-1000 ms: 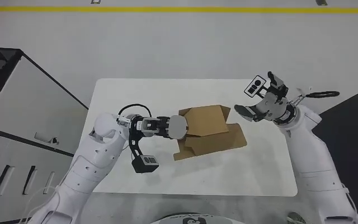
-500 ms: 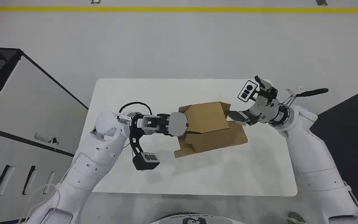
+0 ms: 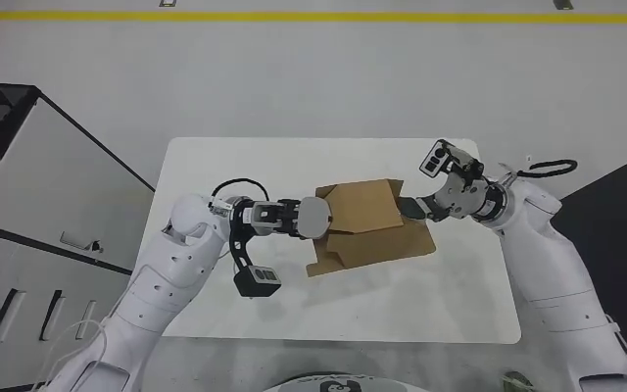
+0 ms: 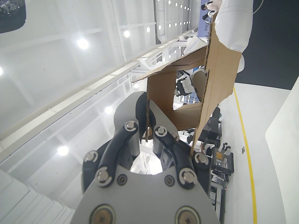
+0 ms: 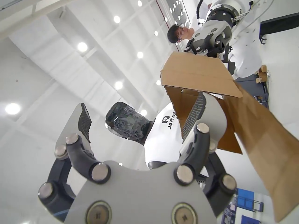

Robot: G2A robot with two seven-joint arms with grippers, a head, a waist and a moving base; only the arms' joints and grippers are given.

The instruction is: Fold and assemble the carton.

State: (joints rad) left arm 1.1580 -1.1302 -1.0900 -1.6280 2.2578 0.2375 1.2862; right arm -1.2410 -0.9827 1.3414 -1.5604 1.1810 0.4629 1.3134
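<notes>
Site: white round-cornered table (image 3: pixel 392 304) is set at centre on pale grey floor (image 3: pixel 294 78). A yellow line (image 3: pixel 313 17) is painted across the floor at 12 o'clock. A grey cabinet (image 3: pixel 59 186) with dark edging is placed at 9 o'clock, just beside the table. A dark panel (image 3: pixel 612 230) is noted at 3 o'clock. Overhead, a white beamed ceiling (image 4: pixel 58 75) is lit by round lamps (image 4: pixel 83 43).

There is one carton (image 3: pixel 367 220), held above one table (image 3: pixel 294 314) by the left gripper. Two grippers are at the carton: the left gripper (image 3: pixel 318 218) at one end, the right gripper (image 3: pixel 407 208) at the opposite end.
</notes>
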